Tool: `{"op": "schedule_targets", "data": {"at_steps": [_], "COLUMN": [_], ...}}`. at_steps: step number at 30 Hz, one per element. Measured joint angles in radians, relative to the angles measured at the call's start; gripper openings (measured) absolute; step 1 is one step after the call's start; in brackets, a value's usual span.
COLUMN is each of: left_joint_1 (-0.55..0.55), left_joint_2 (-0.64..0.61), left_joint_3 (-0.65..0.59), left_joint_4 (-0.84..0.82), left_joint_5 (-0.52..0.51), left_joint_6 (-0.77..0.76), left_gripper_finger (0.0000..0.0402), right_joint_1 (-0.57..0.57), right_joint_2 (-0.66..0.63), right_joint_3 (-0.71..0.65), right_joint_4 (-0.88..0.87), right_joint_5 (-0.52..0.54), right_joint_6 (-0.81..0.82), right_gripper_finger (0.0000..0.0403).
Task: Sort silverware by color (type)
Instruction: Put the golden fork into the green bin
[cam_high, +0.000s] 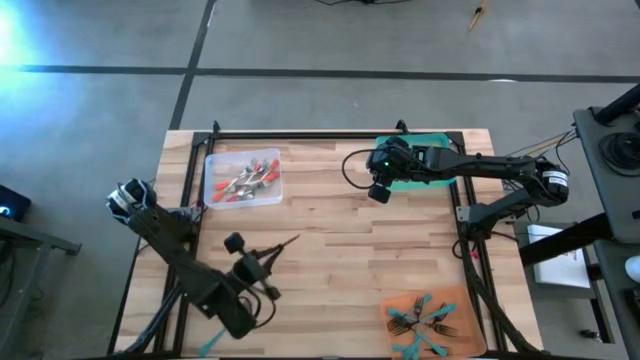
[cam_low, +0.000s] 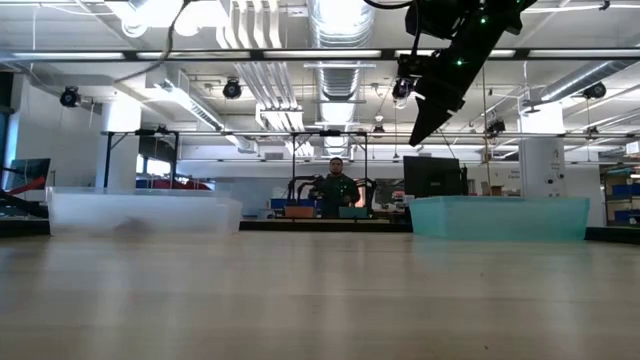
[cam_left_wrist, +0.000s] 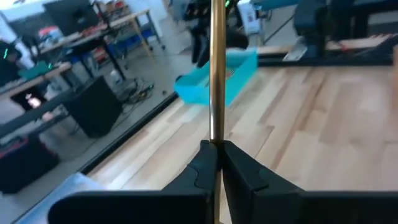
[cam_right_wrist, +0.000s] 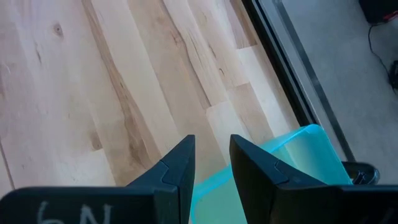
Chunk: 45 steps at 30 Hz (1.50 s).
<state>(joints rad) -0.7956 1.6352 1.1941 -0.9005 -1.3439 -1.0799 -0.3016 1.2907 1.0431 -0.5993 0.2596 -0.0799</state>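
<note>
The left tool (cam_high: 268, 256), clamped on a gold-toned utensil (cam_high: 285, 243) pointing toward the far-side green tray (cam_high: 432, 141), probably its destination, where the right tool (cam_high: 379, 193) hovers empty, jaws parted.

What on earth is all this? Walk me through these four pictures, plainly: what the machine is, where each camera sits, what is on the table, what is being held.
Two dark robot arms work at a wooden table. One camera looks straight down, one sits at tabletop height, one rides on each wrist. The left gripper is shut on a gold-toned piece of silverware. The right gripper hangs over the green tray, its fingers apart, holding nothing. The clear tray holds red-handled pieces; the orange tray holds teal-handled pieces. A person stands far behind.
</note>
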Motion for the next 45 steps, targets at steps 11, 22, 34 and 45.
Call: {"op": "schedule_targets", "data": {"at_steps": [11,22,34,45], "left_joint_1": [0.110,0.156,0.575,0.829], "left_joint_2": [0.000,-0.079,-0.256,-0.095], "left_joint_3": [-0.102,-0.343,-0.705,-0.614], "left_joint_4": [0.121,0.570,1.504,1.810], "left_joint_5": [0.148,0.248,0.620,0.868], "left_joint_6": [-0.010,0.230,0.885,0.994], "left_gripper_finger": [0.0000,0.0000,0.0000,0.0000], "right_joint_1": [0.000,0.000,0.015,0.014], "right_joint_2": [0.000,-0.008,-0.043,-0.085], "right_joint_3": [0.000,0.038,0.014,-0.193], "right_joint_4": [0.296,0.239,-0.062,0.715], "right_joint_5": [-0.001,0.004,-0.033,-0.286], "right_joint_6": [-0.135,-0.030,0.258,0.172], "right_gripper_finger": [0.0093,0.0093,0.0093,0.0093]}}
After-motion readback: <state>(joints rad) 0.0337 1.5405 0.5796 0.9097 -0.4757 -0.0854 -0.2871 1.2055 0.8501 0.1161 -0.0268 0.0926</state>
